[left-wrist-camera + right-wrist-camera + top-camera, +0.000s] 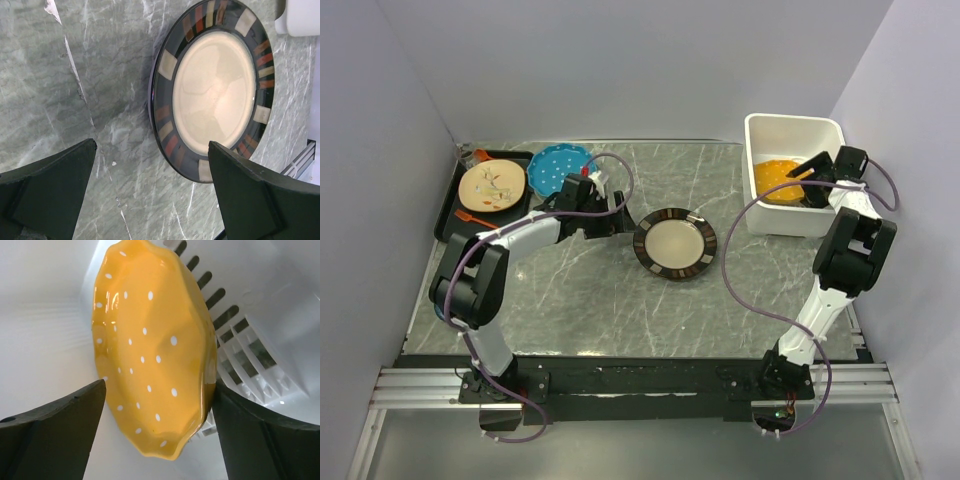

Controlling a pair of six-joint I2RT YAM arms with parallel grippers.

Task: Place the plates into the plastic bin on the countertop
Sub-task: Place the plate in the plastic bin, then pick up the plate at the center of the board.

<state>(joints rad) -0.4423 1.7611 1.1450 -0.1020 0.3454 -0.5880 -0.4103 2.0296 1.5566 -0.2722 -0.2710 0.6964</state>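
One orange plate (778, 180) (150, 355), shiny, with white dots and a wavy rim, is inside the deep white plastic bin (795, 125). The bin sits at the far right of the grey stone worktop (620, 310). The right jaws are open around the plate. One cream plate (675, 245) (220, 90) with a dark striped rim lies in the middle, near the open left jaws. One teal dotted plate (555, 168) lies beside one tan plate (492, 187) on a black tray (446, 212).

- left arm (510, 240) stretched forward toward centre; left pincer (152, 147) low, jaws wide apart, empty
- right arm (840, 260) elbow bent, reaching forward; right pincer (159, 386) jaws spread, gripping nothing
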